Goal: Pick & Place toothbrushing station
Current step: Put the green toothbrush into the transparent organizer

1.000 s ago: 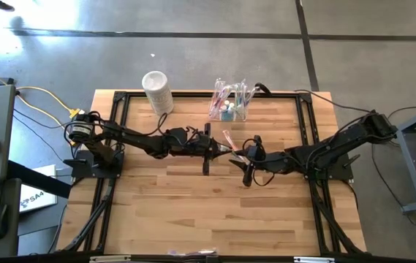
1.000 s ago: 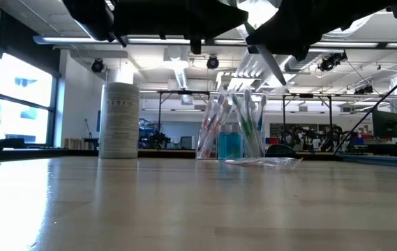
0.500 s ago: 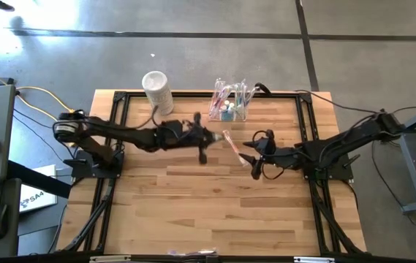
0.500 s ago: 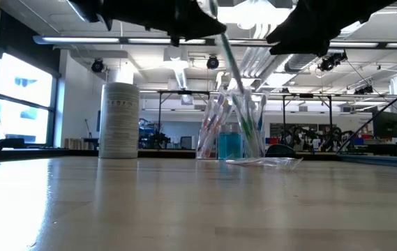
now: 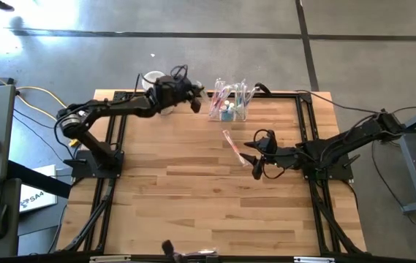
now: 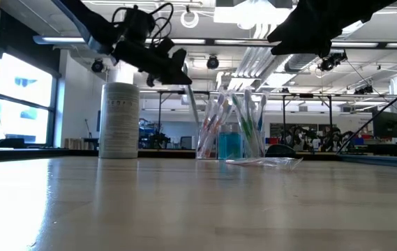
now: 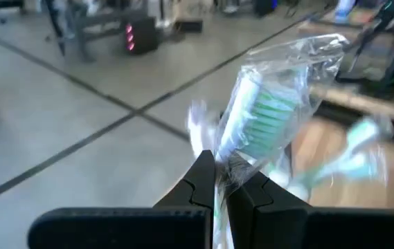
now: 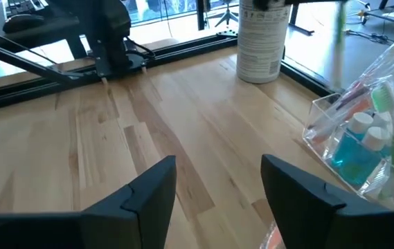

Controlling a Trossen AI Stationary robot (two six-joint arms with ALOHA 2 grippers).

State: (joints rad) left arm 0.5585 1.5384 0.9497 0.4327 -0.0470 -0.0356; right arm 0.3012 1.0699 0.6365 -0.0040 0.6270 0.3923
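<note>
The toothbrushing station (image 5: 228,103) is a clear box with several toothbrushes and a few small blue bottles in it. It stands by its base at the table's far edge, as the low view (image 6: 231,136) and right wrist view (image 8: 354,138) also show. My left gripper (image 5: 196,104) hovers just left of it, shut on a toothbrush in a clear wrapper (image 7: 259,111). My right gripper (image 5: 252,164) stands open over the table's middle right, with nothing between its fingers (image 8: 151,183). A pink wrapped toothbrush (image 5: 231,142) lies flat on the table beside it. My left gripper pinches the wrapped toothbrush between its two fingers (image 7: 200,176), just behind the green-bristled head (image 7: 233,153). The fingers reach out roughly level toward the table's far edge. The head sticks out past the fingertips, the handle (image 6: 193,110) hangs slanting below, and the brush is clear of the table.
A white cylindrical container (image 6: 118,120) stands at the far edge, left of the station and partly under my left arm (image 5: 120,108). A black frame (image 5: 281,93) runs around the table. Bare wood (image 5: 193,197) spreads across the near half.
My left gripper has swung from the table's middle toward the far edge, carrying the wrapped toothbrush clear of the table to just left of the station. My right gripper has drawn back a little toward the right edge. The pink toothbrush now lies on the table between them.
</note>
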